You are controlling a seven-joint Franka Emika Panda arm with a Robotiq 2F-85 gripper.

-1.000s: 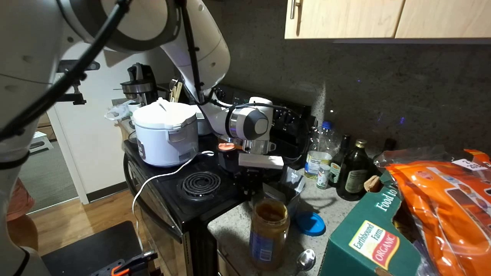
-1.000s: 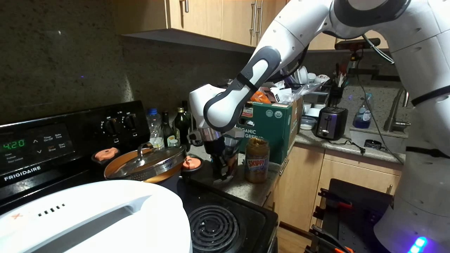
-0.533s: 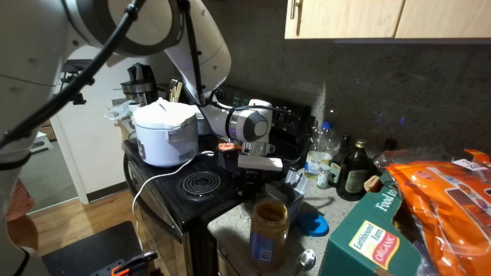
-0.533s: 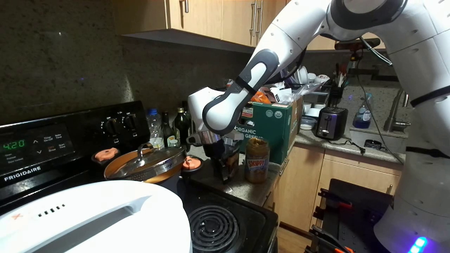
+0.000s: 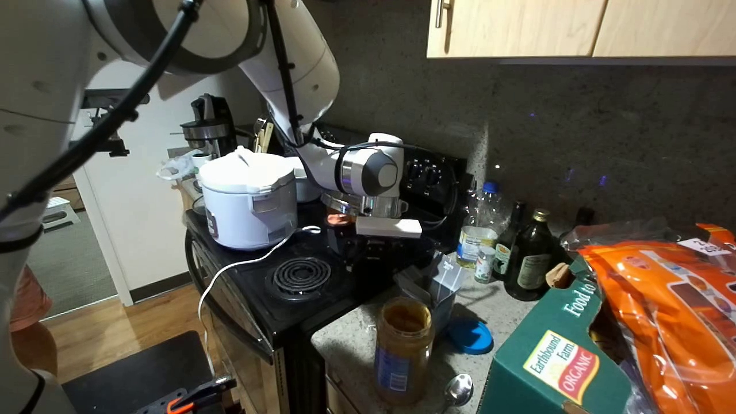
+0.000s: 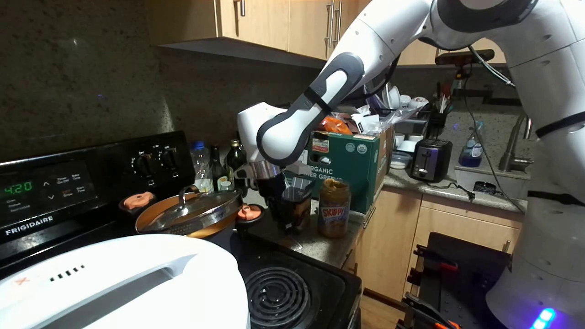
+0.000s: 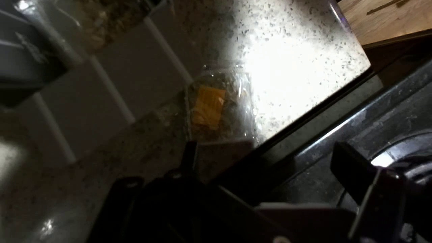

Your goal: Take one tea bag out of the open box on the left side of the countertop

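Note:
The open box [image 5: 449, 282] stands on the countertop [image 5: 351, 336], behind the peanut butter jar, its pale flaps spread. Striped dark panels [image 7: 111, 77] at upper left in the wrist view seem to belong to it, with clear-wrapped contents beyond. One tea bag [image 7: 209, 104], in a clear sachet with an orange tag, lies flat on the countertop near its corner; it shows small in an exterior view [image 6: 294, 242]. My gripper [image 7: 266, 153] is open above the stove-side edge, its fingers wide apart with nothing held between them. The sachet lies just beyond the left finger [image 7: 190, 155].
The open jar [image 5: 404, 351], blue lid [image 5: 470, 336] and spoon [image 5: 459, 391] crowd the box. A green carton [image 5: 546, 356] and bottles [image 5: 530, 259] stand further along. Stove side: burner [image 5: 302, 276], rice cooker [image 5: 250, 201], and lidded pan [image 6: 196, 210] close to the gripper.
The gripper has opened and let go of the sachet, which now lies on the countertop. The arm has risen slightly and drawn toward the stove. The box and blue lid have shifted a little.

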